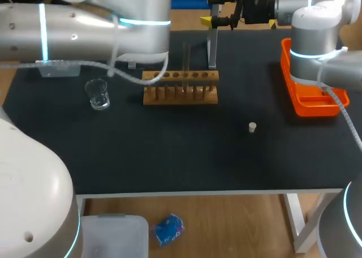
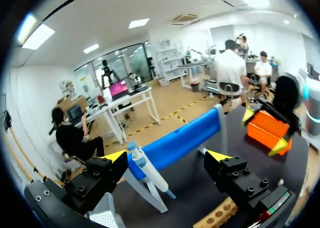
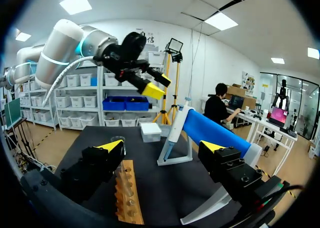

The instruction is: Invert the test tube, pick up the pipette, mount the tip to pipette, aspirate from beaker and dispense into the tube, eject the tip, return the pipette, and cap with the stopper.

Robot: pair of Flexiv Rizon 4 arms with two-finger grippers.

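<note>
The white and blue pipette (image 1: 212, 46) hangs on its grey-white and blue stand at the back of the table. My right gripper (image 1: 214, 10) hovers open at the stand's right end, well to the right of the pipette; from its own wrist camera that gripper (image 3: 161, 147) has the pipette (image 3: 175, 130) ahead, between its fingers' lines. My left gripper (image 2: 166, 158) is open too, with the pipette (image 2: 147, 170) just ahead of it; in the head view it is hidden behind the arm. A thin glass tube (image 1: 185, 65) stands in the wooden rack (image 1: 180, 88). The beaker (image 1: 98, 94) sits left of the rack. The small white stopper (image 1: 252, 127) lies to the right.
An orange tray (image 1: 311, 99) sits at the table's right edge under my right arm. A clear box (image 1: 56, 70) stands at the back left, seen as a white box (image 3: 150, 132) from the right wrist. The two grippers are well apart, towards opposite ends of the pipette stand.
</note>
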